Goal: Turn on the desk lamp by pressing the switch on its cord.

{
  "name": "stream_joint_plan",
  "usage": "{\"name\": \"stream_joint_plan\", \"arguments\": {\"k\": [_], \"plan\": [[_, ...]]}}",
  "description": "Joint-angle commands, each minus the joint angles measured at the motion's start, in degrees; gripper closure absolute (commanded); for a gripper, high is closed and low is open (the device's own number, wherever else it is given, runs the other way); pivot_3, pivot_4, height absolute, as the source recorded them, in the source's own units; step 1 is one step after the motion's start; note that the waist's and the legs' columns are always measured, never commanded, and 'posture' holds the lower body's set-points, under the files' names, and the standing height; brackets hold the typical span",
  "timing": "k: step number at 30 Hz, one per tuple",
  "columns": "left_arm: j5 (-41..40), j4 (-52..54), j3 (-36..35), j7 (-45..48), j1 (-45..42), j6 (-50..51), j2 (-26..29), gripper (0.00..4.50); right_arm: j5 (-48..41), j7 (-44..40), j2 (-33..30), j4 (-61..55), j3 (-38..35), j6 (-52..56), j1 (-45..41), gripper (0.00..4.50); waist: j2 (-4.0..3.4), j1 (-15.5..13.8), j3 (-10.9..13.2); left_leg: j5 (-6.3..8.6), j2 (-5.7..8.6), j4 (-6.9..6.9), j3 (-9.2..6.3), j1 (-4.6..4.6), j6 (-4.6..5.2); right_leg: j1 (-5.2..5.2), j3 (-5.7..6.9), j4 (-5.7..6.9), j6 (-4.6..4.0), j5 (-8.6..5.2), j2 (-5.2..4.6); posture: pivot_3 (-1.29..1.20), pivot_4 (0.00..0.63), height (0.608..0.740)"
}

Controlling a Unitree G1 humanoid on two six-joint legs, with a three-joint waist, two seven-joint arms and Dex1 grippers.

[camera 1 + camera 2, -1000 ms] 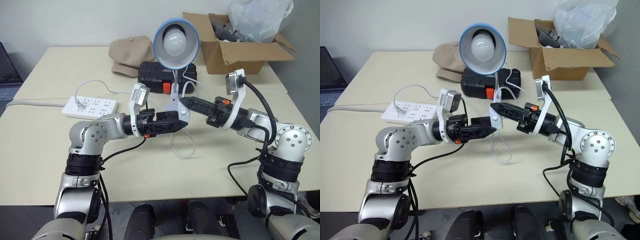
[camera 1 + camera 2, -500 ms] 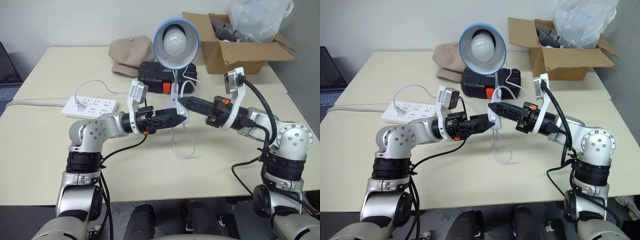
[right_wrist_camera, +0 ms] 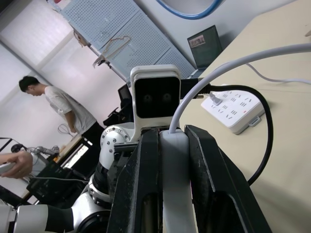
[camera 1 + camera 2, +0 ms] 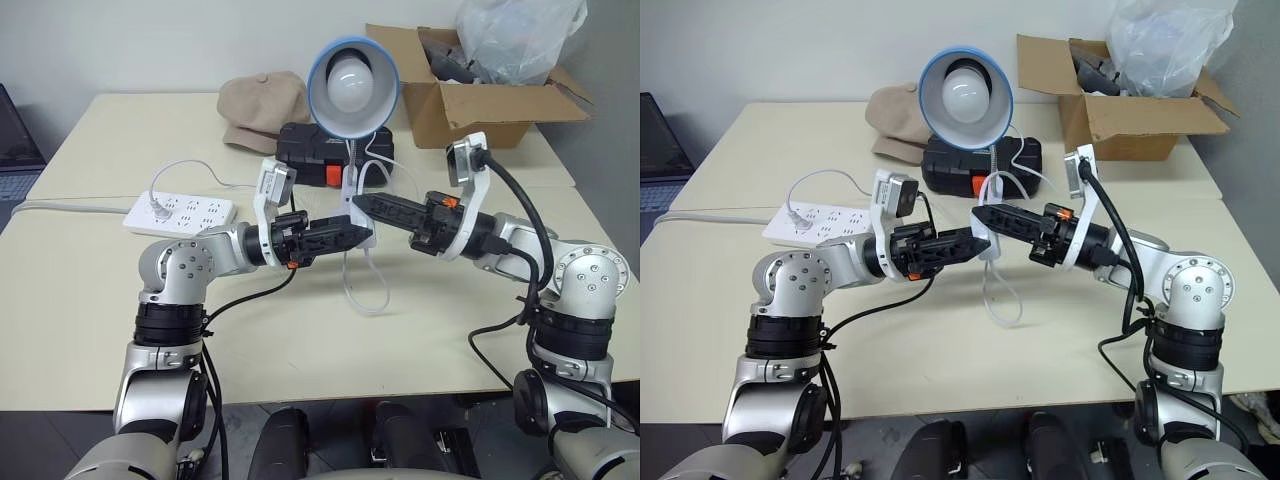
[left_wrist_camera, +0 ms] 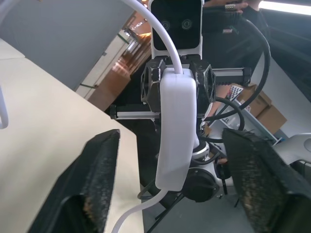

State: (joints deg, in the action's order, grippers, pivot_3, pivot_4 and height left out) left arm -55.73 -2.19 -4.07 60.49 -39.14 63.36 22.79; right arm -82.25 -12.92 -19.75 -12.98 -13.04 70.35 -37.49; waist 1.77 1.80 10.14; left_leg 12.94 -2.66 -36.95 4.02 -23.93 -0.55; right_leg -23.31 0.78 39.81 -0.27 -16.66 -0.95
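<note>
Left eye view, tabletop (image 4: 90, 330) contents from left to right. White power strip (image 4: 182, 214) lying flat near the left edge, with a plug in it and a thin white lead curving off toward the centre. Left pincer (image 4: 352, 234), pointing right toward the middle of the table, raised off the surface; in the left wrist view its two black fingers (image 5: 95, 184) stand apart on either side of the switch (image 5: 176, 128) and do not touch it. Beige cloth cap (image 4: 262, 108) at the back of the table, left of centre. Black case (image 4: 318, 150) with an orange latch just in front of the cap. Desk lamp (image 4: 352, 86) standing at the case, its light-blue shade tilted toward the camera, white globe bulb unlit. Switch, a small white oblong block held in the air at the centre of the table, in front of the lamp and between the two pincers. Cord (image 4: 365, 288) hanging from the switch in a loop that reaches the tabletop. Right pincer (image 4: 360, 205), pointing left; in the right wrist view its black fingers (image 3: 143, 194) are clamped on the switch from both sides. Open cardboard box (image 4: 478, 88) at the back right corner, with a clear plastic bag (image 4: 520, 35) rising out of it.
</note>
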Motion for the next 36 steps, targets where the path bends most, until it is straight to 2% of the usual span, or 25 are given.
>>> {"name": "stream_joint_plan", "arguments": {"k": [1,12,26,28,36], "plan": [[-0.72,0.65,0.04,0.82,-0.93,-0.52,-0.23,1.98,-2.64,0.39,-0.78,-1.13,0.08,-1.71,-0.55,4.12,0.0,0.0,0.0,0.0,0.0,0.0,0.0,0.0,0.0,0.0,0.0,0.0,0.0,0.0,0.0,0.0,0.15,0.74],[0.07,0.47,0.89,1.64,-0.86,-1.44,-0.1,3.93,-5.16,1.38,-2.06,-0.84,1.38,-3.22,-0.97,4.12,0.01,0.01,0.0,0.0,-0.01,0.01,0.0,-0.01,0.0,0.0,0.0,-0.03,0.01,0.0,0.0,0.0,0.15,0.74],[1.35,3.14,2.88,4.04,0.47,-2.76,2.09,4.02,-5.94,1.79,-3.14,-0.46,2.91,-5.06,-0.68,4.12,0.01,0.01,0.01,0.0,-0.01,0.02,0.0,-0.02,0.0,0.0,0.0,-0.06,0.25,-0.14,0.0,0.0,0.15,0.74],[1.68,2.69,3.34,3.97,0.43,-2.43,2.51,3.34,-5.9,1.84,-3.25,-0.38,3.0,-5.26,-0.5,4.12,0.01,0.0,0.01,0.0,-0.01,0.02,0.0,-0.02,0.0,0.0,0.0,-0.07,0.25,-0.14,0.0,0.0,0.15,0.74],[2.28,5.01,4.24,5.41,2.68,-2.82,5.29,1.98,-8.03,6.06,-2.65,1.45,2.06,-6.92,0.37,4.12,0.01,0.02,0.01,0.0,-0.02,0.04,-0.01,-0.02,0.0,0.0,0.01,-0.1,0.25,-0.14,0.0,0.0,0.15,0.74]]}}
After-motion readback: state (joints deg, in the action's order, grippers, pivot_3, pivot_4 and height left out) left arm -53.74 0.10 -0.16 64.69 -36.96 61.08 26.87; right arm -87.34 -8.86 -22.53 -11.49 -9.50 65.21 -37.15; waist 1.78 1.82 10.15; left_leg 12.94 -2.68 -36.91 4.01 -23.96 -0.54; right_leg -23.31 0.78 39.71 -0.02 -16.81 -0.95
